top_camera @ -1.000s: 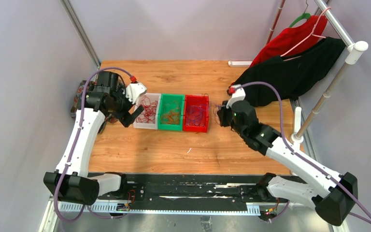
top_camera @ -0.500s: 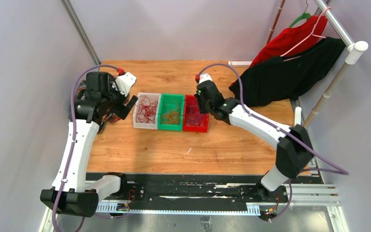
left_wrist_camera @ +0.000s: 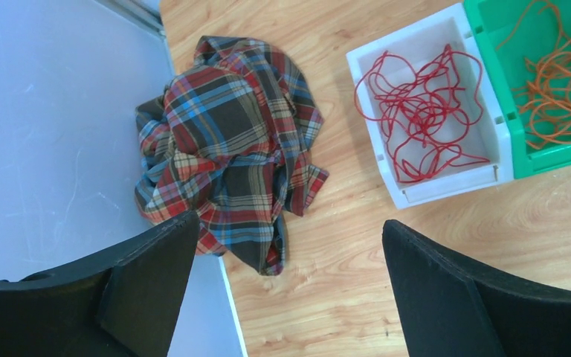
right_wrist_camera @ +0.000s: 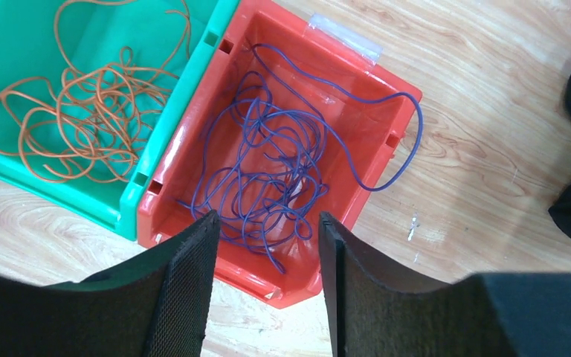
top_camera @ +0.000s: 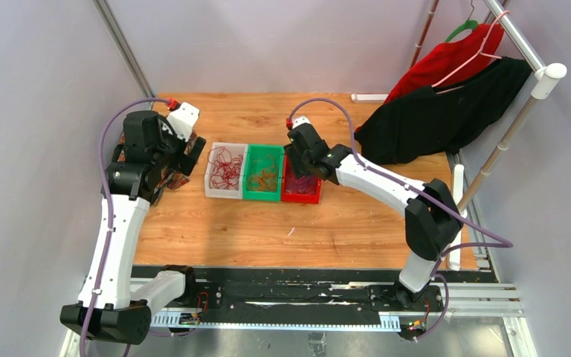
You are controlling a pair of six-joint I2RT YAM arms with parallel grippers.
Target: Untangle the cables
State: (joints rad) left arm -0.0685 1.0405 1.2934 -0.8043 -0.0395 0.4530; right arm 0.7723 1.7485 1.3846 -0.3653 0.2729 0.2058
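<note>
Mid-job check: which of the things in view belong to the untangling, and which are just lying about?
Part of the job:
red cables in the white bin
orange cables in the green bin
purple cables in the red bin

Just lying about:
plaid cloth, far left
red garment and black garment, hanging far right

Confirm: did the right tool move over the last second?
Yes. In the top view the right tool went left, from a spot right of the red bin to above that bin.
</note>
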